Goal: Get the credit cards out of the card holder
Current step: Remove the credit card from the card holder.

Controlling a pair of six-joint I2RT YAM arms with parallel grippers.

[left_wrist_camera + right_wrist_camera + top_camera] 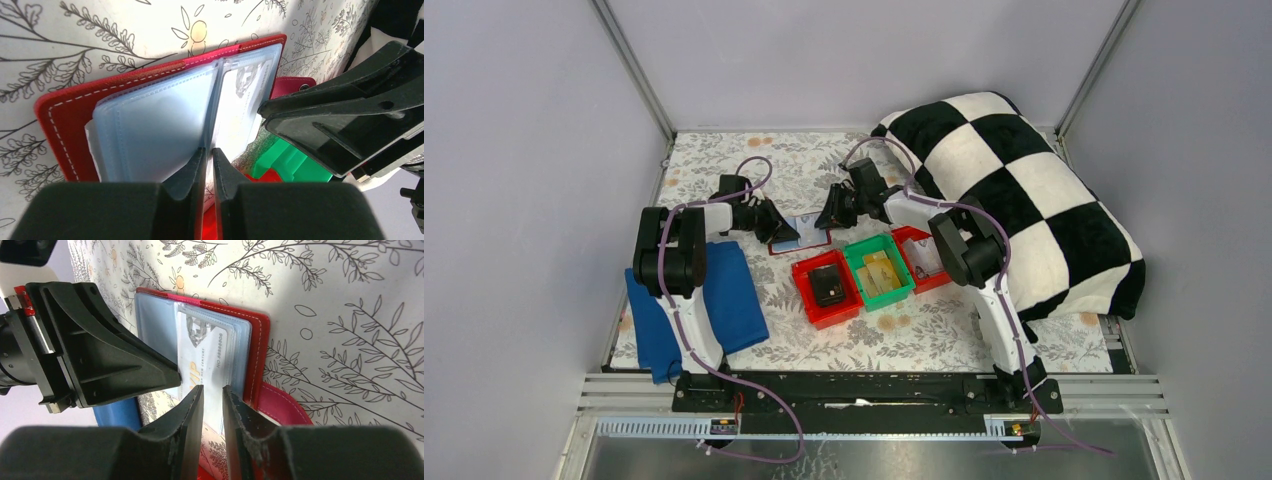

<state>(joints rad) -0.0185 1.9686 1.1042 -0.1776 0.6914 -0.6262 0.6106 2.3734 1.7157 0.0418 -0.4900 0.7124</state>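
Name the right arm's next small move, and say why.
Probably close the right gripper on the white VIP credit card and draw it straight out of its pocket. The card's near edge sits between the slightly parted jaws, with most of it pocketed in the open card holder. The left gripper pinches the holder's middle leaves, seemingly steadying it.
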